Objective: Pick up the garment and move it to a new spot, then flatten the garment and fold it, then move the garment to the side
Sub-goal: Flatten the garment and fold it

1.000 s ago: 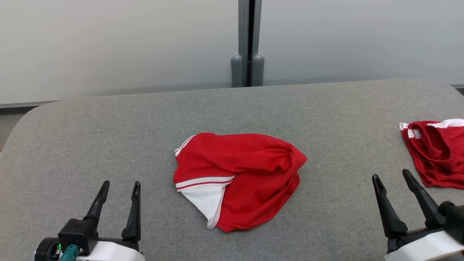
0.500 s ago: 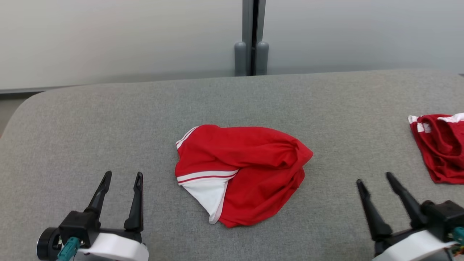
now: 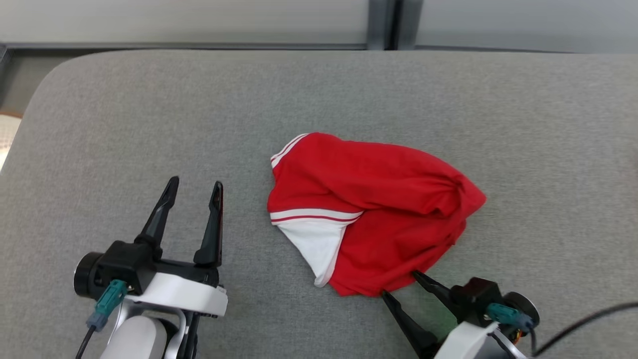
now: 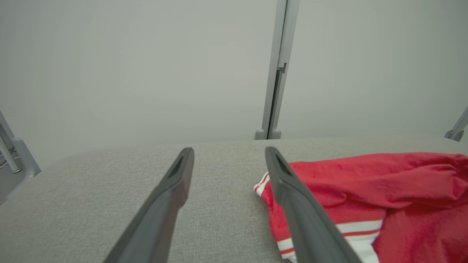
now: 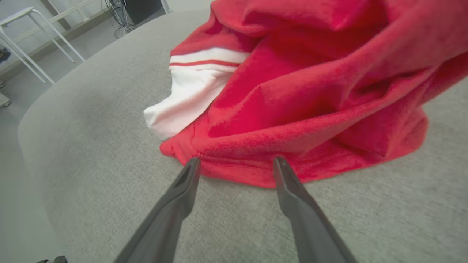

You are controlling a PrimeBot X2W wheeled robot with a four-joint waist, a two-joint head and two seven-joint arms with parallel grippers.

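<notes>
Head view: my right jaws, off to the side a second ago, now stand spread at the near hem of the red garment (image 3: 369,209) on the tabletop (image 3: 149,99) — the pickup is starting. My left jaws wait released, apart. Left wrist view: garment cut off. Right wrist view: hem at my tips — contact unclear, layers hidden.
</notes>
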